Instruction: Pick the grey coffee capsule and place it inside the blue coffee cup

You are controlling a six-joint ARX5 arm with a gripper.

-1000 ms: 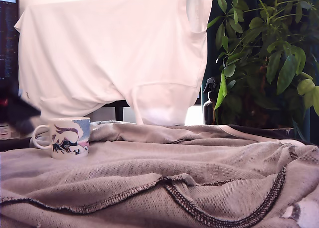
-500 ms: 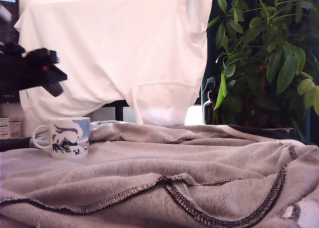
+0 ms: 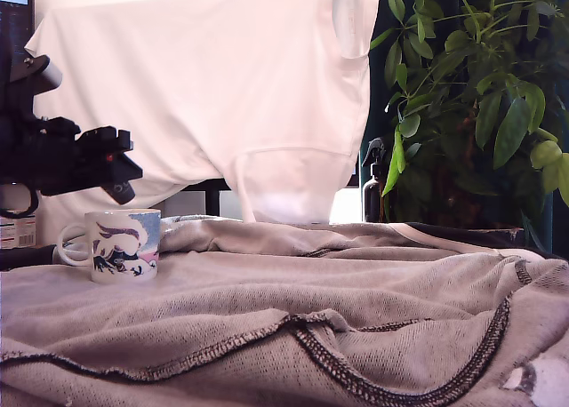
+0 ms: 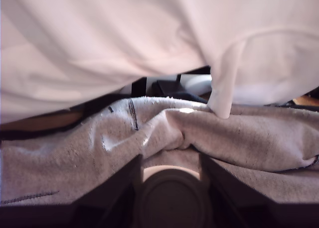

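The blue coffee cup stands upright on the grey cloth at the exterior view's left, handle pointing left. My black gripper hangs just above it, over its mouth and not touching it. In the wrist view the dark fingers close from both sides on a round grey coffee capsule, whose flat face is turned toward the camera. The gripper is shut on the capsule. The cup's rim shows just behind the capsule in the wrist view.
A rumpled grey cloth with dark stitched seams covers the surface. A white shirt hangs behind it. A leafy plant and a dark spray bottle stand at the back right. A monitor sits far left.
The arm has risen from low at the exterior view's left edge and moved right, so the gripper now hangs over the cup. The cup has not moved.
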